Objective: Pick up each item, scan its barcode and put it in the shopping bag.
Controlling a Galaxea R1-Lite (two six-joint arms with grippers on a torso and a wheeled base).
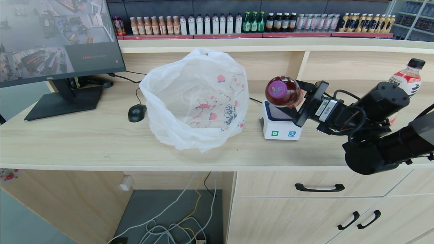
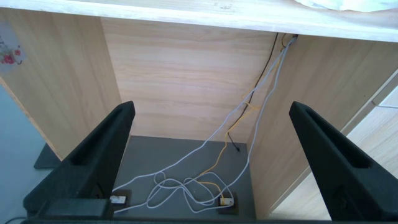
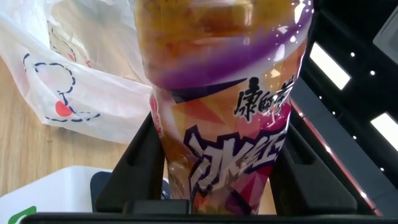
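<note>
The long wooden counter [image 1: 84, 142] carries everything I need, with the monitor [image 1: 51, 37] at its far left and out of my way. The white shopping bag [image 1: 196, 101] stands in the middle with its mouth gaping upward, and I judge nothing is in it yet, though the film is too cloudy to be sure. Just to its right sits the small white scanner [image 1: 281, 128], its dark window tilted up. My right gripper [image 1: 300, 96] is pinching the drink bottle [image 3: 230, 93] by its body, one finger on each side of the purple label, and holds it roughly upright above the scanner, its purple cap up. So the step in hand is the scan. I cannot tell where the barcode sits on the label, so I would roll my wrist slowly until the code faces down at the window, then hold the bottle level, close above the glass and not touching it, until it reads. The grip looks firm and well centred, so I see no need to regrip. For the bag I would lift first, cross over the rim instead of pushing through the thin film, and lower the bottle well inside before letting go. A second bottle [image 1: 407, 79] stands upright at the far right, behind my right arm, and my elbow should keep off it. The mouse [image 1: 137, 112] lies left of the bag. My left gripper [image 2: 211, 155] hangs out in front of the counter edge with its jaws spread wide and nothing between them
</note>
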